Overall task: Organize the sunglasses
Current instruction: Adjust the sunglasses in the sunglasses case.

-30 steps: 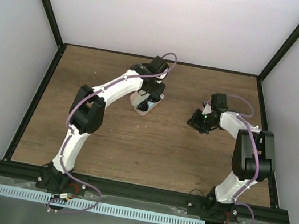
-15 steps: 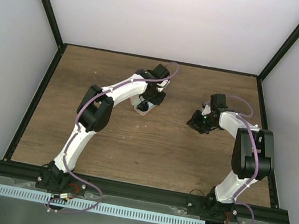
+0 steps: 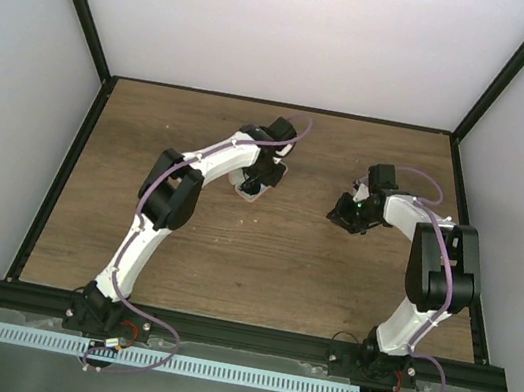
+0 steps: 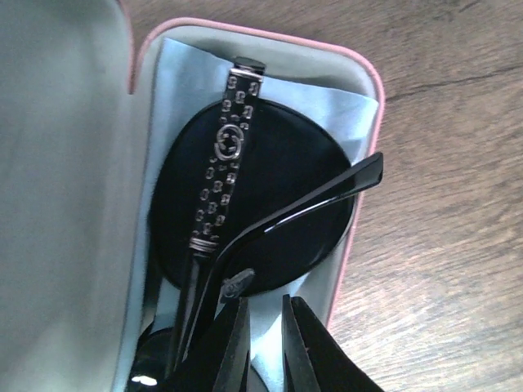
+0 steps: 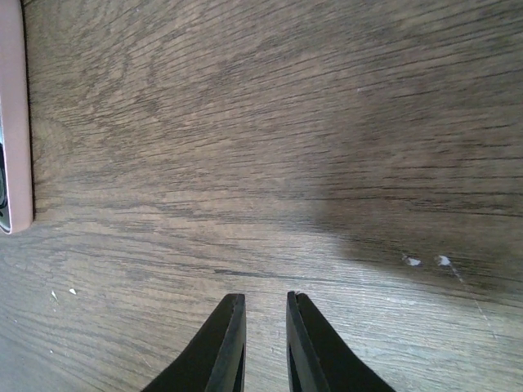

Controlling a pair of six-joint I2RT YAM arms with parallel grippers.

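Sunglasses (image 4: 261,204) already inside open pink case (image 4: 359,69), on blue cloth (image 4: 176,73). One temple tip sticks over rim toward 2 o'clock. Left gripper (image 4: 265,335) at 6 o'clock of lens, right gripper (image 5: 265,335) over table (image 5: 327,122): both nearly clenched, empty. Remaining, I judge: tuck temple, close lid.

left gripper (image 4: 264,304) lowered closer over the pink oblong case (image 3: 249,191), left arm's black elbow (image 3: 170,198) swung rightward

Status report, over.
Left gripper nearly shut over open pink case; right gripper nearly shut, empty. Sunglasses inside on blue cloth; one temple juts outside.
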